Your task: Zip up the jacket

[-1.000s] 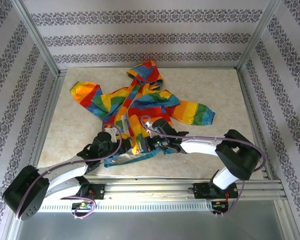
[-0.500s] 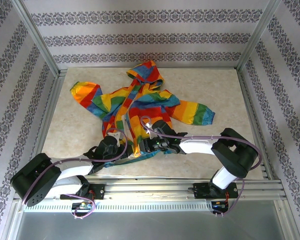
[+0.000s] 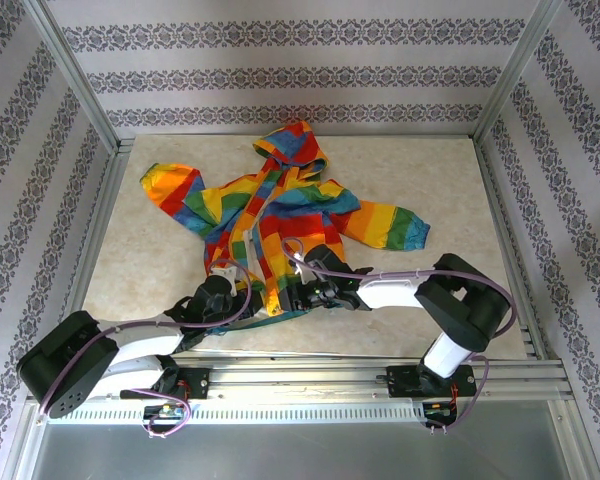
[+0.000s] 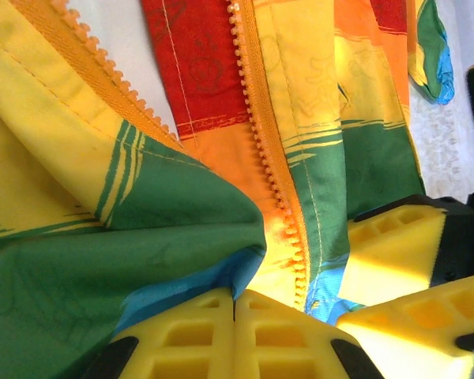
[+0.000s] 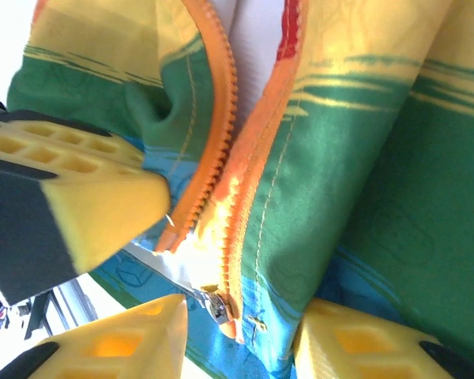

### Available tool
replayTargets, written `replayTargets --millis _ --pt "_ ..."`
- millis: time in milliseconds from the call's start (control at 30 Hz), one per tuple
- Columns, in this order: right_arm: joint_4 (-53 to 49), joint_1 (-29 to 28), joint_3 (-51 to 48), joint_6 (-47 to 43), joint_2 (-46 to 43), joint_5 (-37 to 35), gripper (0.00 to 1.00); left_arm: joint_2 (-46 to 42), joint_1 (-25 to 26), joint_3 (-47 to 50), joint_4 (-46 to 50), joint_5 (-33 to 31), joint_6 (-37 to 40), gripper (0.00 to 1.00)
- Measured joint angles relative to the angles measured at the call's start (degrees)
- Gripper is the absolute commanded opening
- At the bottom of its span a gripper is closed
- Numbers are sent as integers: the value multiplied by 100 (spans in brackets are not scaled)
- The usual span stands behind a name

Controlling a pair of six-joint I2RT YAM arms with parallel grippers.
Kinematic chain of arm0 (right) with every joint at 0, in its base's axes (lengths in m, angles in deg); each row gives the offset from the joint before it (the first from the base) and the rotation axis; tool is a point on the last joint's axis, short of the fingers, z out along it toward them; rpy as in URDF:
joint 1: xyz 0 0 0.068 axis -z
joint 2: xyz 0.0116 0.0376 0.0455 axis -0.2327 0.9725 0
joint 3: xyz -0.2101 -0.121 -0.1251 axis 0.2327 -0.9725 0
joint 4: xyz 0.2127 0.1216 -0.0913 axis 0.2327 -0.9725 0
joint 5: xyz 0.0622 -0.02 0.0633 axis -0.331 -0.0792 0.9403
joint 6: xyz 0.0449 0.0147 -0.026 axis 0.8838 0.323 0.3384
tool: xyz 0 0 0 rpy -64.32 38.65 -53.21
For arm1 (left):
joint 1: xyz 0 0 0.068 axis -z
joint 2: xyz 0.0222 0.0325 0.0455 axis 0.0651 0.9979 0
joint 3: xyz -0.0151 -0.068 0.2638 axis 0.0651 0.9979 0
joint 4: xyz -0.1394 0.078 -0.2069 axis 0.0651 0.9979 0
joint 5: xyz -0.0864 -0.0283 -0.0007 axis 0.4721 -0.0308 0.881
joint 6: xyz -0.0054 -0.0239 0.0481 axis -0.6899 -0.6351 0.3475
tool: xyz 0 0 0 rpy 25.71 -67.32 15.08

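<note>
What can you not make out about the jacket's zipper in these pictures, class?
Top external: the zipper's lower end, hidden by the left gripper and right gripper on the jacket.
Right wrist: whether the slider grips both sides; glare blurs it.
Left wrist: fabric under the left fingers, cut off by the bottom edge.

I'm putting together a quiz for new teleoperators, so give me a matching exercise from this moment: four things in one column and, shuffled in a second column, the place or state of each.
Things:
1. left gripper
2. right gripper
3. hood
4. zipper slider

Place or state:
a. at the bottom end of the zipper
b. open, fingers either side of the zipper
c. shut, pinching the jacket
d. at the jacket's far end

Pairs: 1-c, 2-b, 3-d, 4-a
</note>
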Motion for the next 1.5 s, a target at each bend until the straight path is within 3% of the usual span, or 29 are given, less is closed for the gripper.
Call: replayTargets --millis 100,267,467,733,867,1233,1500 --pt "-61 -11 15 9 85 15 33 0 4 11 -2 0 0 0" --pt "-96 -76 90 37 149 70 1 0 46 39 -9 -35 -22 0" --pt "-66 -76 122 -68 81 111 0 -446 74 48 190 -42 -17 0" --pt "0 -76 144 -800 -997 -39 0 -3366 76 -422 2166 -601 361 0" --pt "162 -76 260 -1281 -1366 -103 0 -4297 74 -654 2629 -822 597 0" --pt "337 -76 614 -1705 -1458 -101 0 -3355 74 -1003 2811 -776 1115 0" --pt "339 -76 614 -1681 -1458 -166 0 -3283 74 -1064 2804 -645 1274 0"
